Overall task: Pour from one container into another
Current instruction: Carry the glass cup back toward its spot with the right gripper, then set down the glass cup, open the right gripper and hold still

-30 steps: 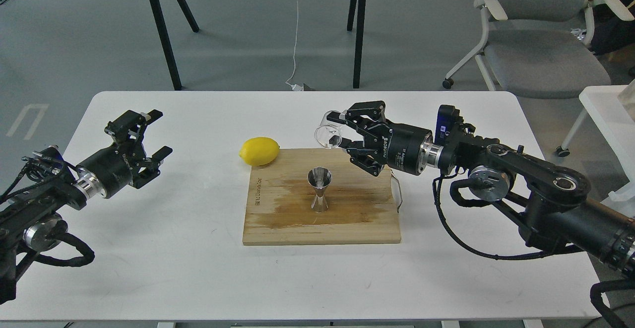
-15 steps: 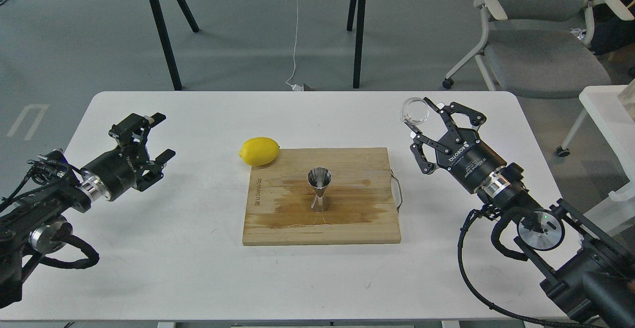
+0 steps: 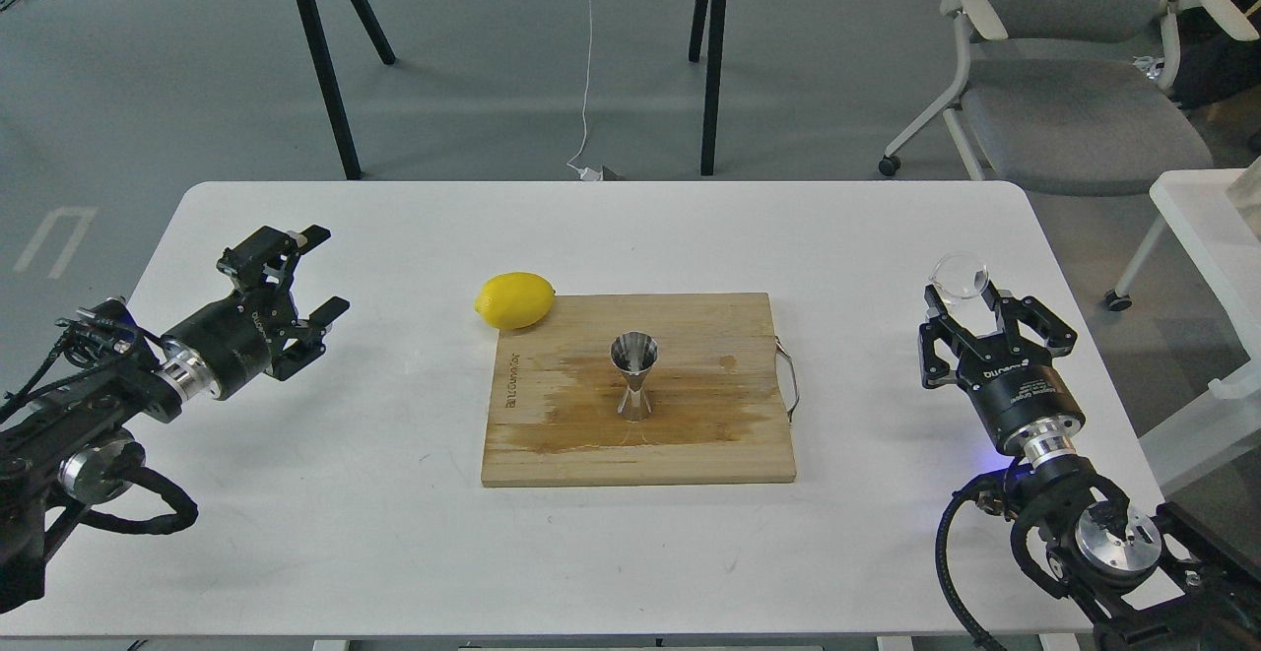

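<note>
The small clear glass cup (image 3: 961, 277) stands upright at the tips of my right gripper (image 3: 970, 304), near the table's right edge; the gripper is shut on it, and whether its base touches the table I cannot tell. The steel jigger (image 3: 634, 375) stands upright in the middle of the wooden board (image 3: 709, 444), far left of the cup. My left gripper (image 3: 320, 270) hovers open and empty over the left side of the table.
A yellow lemon (image 3: 514, 299) lies at the board's back left corner. A dark wet stain (image 3: 581, 405) spreads around the jigger. A wire handle (image 3: 791, 385) sticks out of the board's right side. A second white table (image 3: 1197, 208) stands to the right.
My right arm swung the glass cup from above the board's back edge out to the right and down near the table's right edge, turning it upright. The left arm barely moved.
</note>
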